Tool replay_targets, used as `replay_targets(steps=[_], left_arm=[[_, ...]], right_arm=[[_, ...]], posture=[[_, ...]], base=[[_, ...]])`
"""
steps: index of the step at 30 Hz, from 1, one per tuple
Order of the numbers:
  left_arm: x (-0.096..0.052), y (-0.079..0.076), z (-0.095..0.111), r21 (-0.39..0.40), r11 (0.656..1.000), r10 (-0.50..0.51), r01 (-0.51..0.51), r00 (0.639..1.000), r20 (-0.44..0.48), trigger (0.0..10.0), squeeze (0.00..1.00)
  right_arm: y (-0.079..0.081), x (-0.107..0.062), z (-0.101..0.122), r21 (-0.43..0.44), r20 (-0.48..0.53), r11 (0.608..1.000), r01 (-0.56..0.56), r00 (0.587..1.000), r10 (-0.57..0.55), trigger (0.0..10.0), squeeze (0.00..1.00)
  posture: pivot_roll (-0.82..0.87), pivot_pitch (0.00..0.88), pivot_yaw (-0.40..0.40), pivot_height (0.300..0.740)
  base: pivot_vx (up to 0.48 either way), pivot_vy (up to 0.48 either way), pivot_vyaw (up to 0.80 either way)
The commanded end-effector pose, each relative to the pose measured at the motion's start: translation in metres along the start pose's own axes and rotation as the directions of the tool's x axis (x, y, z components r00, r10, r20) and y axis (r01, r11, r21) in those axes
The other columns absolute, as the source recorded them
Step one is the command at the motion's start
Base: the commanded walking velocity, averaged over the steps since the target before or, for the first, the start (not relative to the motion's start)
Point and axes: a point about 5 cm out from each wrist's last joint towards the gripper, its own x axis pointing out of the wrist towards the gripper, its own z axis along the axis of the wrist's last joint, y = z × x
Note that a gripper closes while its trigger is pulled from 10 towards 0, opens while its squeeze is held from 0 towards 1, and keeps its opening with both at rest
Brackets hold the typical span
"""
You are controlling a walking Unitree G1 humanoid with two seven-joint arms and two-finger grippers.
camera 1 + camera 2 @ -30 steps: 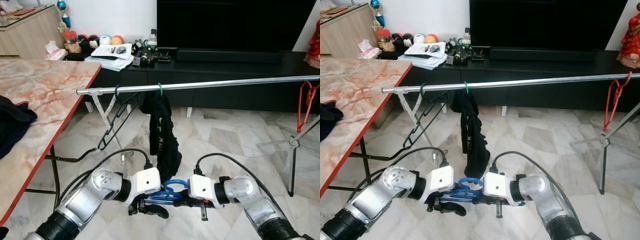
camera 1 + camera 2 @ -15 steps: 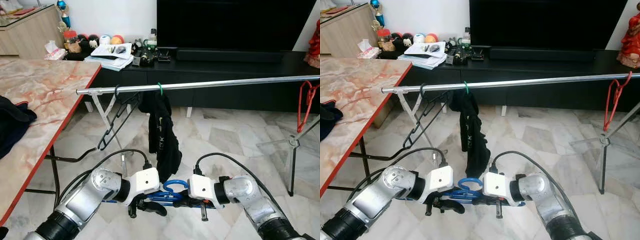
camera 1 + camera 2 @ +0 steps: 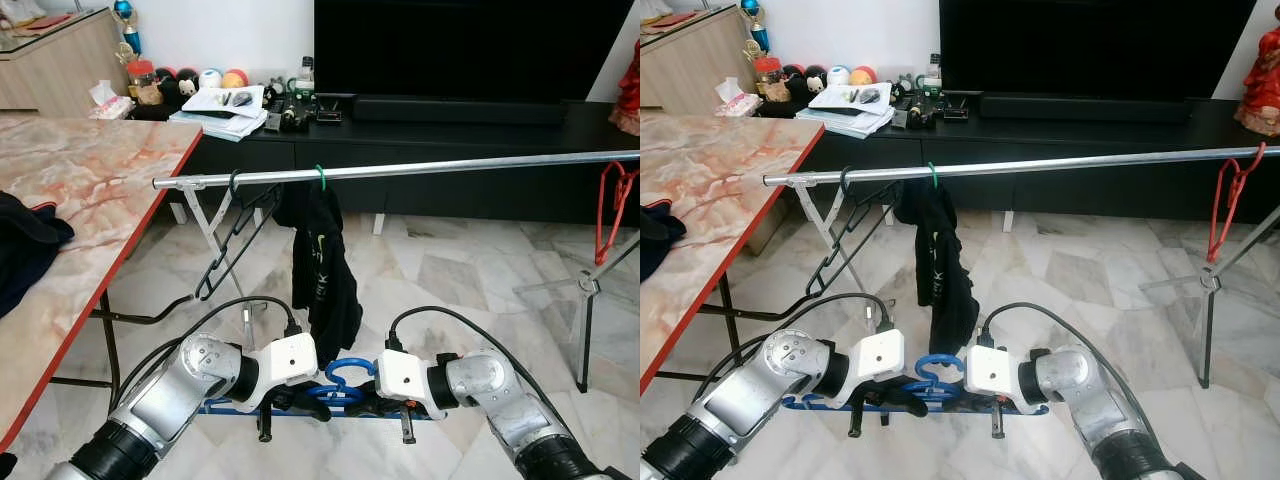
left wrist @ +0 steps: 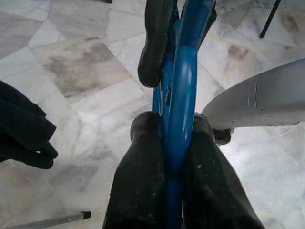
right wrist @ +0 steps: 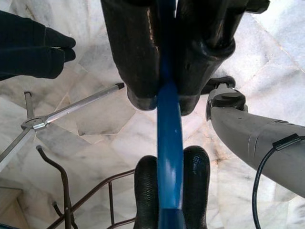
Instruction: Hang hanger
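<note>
Left eye view takes the metal rail (image 3: pixel 400 170) as its landmark: a long silver bar running across the room from near the marble table (image 3: pixel 70 190) towards the far right. Behind the rail stands a low black TV cabinet (image 3: pixel 450 150) with a large dark screen (image 3: pixel 460 45) on it. The marble table, edged in red, lies off the rail's left end, with a dark cloth (image 3: pixel 25 245) resting on it. Below the rail is a pale marble tiled floor (image 3: pixel 450 270).

Hanging from the rail, near its left end, is a black garment (image 3: pixel 322 270) on a green hook, and just left of that an empty black hanger (image 3: pixel 232 240). A red hanger (image 3: pixel 615 210) hangs near the rail's right end.

Well below the rail and nearer the robot, the blue hanger (image 3: pixel 345 385) is held level between the two arms, its hook curving up between the wrists, not on the rail. The left gripper (image 4: pixel 167 143) is clamped narrow on the blue hanger, a finger pressed against each side of the plastic. The right gripper (image 5: pixel 167 105) likewise pinches the blue hanger tightly between its two black fingers (image 5: pixel 131 57), the blue bar running straight out between them.
</note>
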Motion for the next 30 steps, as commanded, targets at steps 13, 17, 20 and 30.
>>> replay_targets(steps=[13,17,20,30], left_arm=[[-0.001,-0.005,0.000,0.036,0.997,-0.066,0.067,0.998,-0.025,0.0,0.00],[-0.006,-0.002,-0.008,0.076,0.995,-0.064,0.071,0.994,-0.085,0.0,0.00],[-0.013,0.001,-0.016,0.111,0.991,-0.051,0.068,0.987,-0.150,0.0,0.00],[-0.023,0.004,-0.060,0.060,0.996,0.077,-0.062,0.954,-0.291,0.0,0.00]], right_arm=[[-0.008,-0.013,0.004,0.026,0.042,0.999,0.027,0.999,-0.028,10.0,1.00],[-0.004,-0.015,0.000,0.011,0.011,1.000,-0.011,1.000,0.011,10.0,1.00],[0.003,-0.017,-0.007,0.006,-0.029,0.998,-0.063,0.998,0.063,10.0,1.00],[0.003,-0.021,-0.026,0.056,-0.099,0.998,0.021,0.995,-0.015,10.0,0.00]], posture=[[0.00,0.083,0.034,0.740],[0.00,0.082,0.034,0.740],[0.00,0.080,0.032,0.740],[-0.01,0.070,0.040,0.740]], base=[[0.000,0.000,0.00],[0.000,0.000,0.00],[0.000,0.000,0.00],[0.000,0.000,0.00]])
